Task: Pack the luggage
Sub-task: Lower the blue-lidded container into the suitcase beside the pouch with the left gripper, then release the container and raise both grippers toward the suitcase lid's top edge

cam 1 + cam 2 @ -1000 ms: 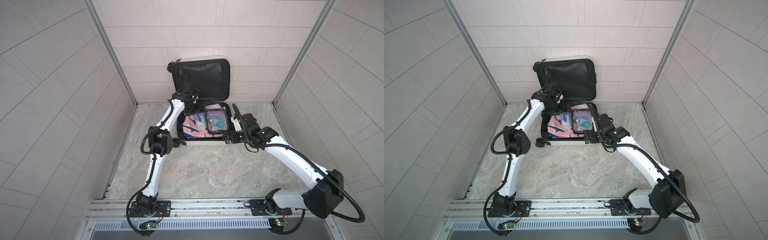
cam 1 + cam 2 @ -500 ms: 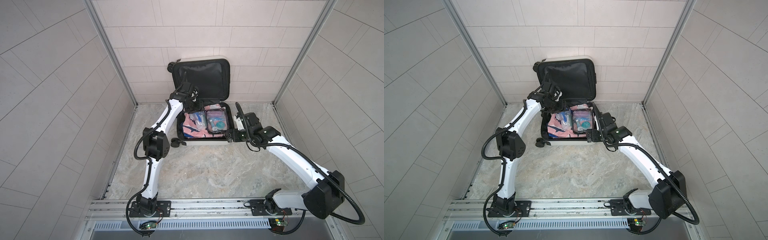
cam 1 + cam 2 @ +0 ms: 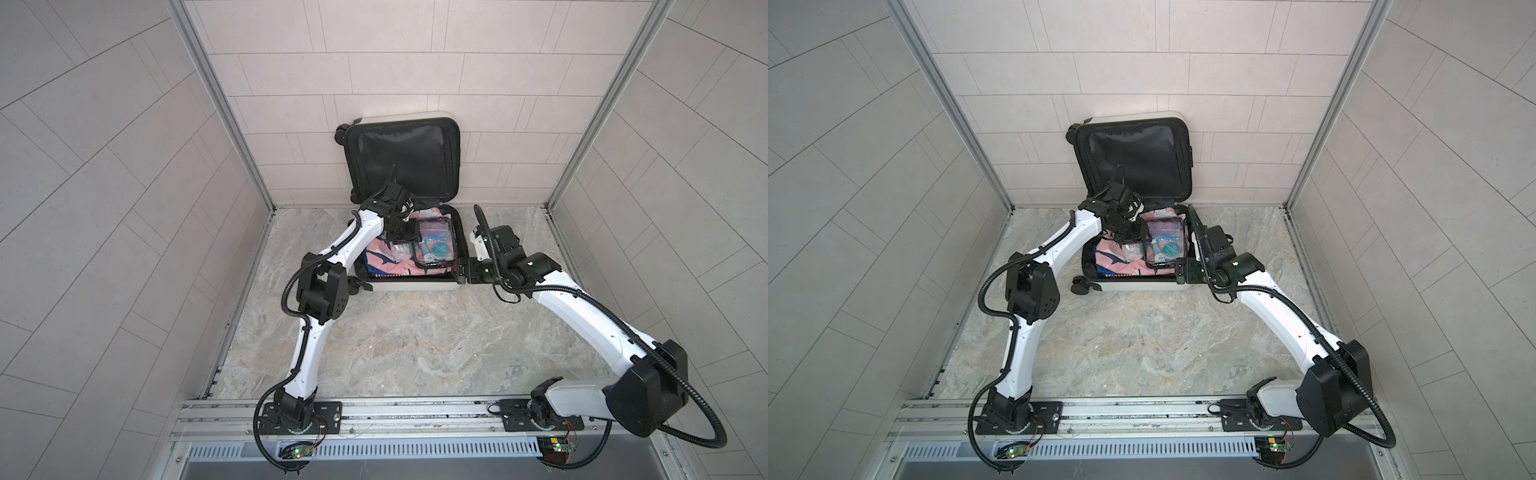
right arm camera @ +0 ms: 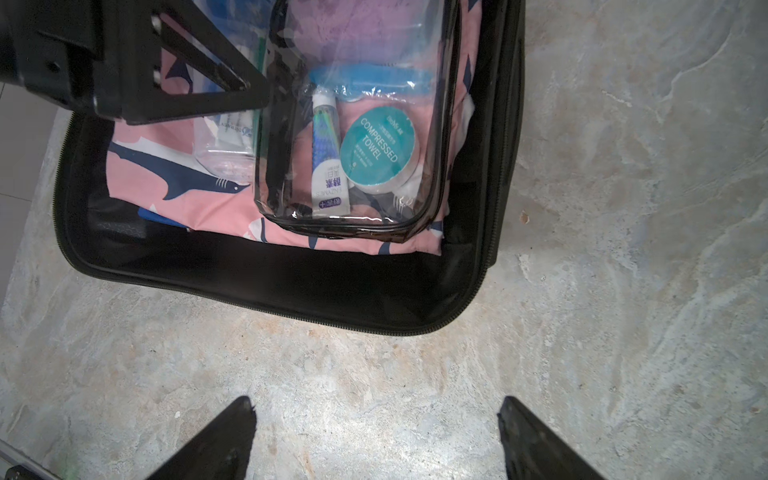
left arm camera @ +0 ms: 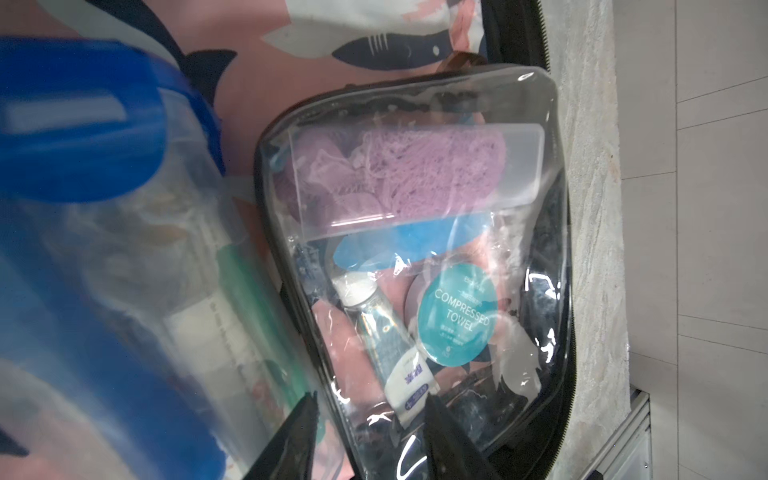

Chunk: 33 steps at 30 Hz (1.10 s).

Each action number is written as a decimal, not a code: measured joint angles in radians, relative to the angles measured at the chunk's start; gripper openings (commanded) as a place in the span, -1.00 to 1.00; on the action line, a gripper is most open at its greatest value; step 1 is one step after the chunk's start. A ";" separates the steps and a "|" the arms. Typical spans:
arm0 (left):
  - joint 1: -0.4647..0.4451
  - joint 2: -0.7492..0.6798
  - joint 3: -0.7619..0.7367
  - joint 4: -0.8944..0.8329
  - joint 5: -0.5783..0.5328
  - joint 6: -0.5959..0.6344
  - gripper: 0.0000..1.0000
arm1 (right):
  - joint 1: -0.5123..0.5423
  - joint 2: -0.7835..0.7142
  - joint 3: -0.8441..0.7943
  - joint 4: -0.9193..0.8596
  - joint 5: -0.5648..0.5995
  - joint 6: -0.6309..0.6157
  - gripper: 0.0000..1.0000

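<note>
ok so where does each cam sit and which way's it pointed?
Both top views: high over the base rail, looking down toward the back wall; left arm, right arm whole, open luggage at the far end.
Left wrist: over the luggage, looking down onto the clear pouch; left gripper tips show.
Right wrist: beside the luggage's near edge, looking down at the table; right gripper open.
Shared: both wrist views show the pouch's compressed towel.
</note>
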 measured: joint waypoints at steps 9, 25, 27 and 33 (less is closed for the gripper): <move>0.012 -0.012 -0.135 0.070 0.031 0.007 0.10 | -0.016 -0.012 -0.002 -0.007 0.005 0.000 0.87; 0.029 -0.246 -0.095 0.013 0.026 0.121 0.38 | -0.075 -0.013 0.091 -0.017 0.058 0.014 0.94; 0.029 -0.310 -0.120 0.040 0.017 0.134 0.51 | -0.080 -0.013 0.099 -0.013 0.071 0.018 0.93; 0.037 -0.531 -0.297 0.180 -0.018 0.150 0.93 | -0.101 -0.009 0.173 -0.006 0.100 0.024 0.94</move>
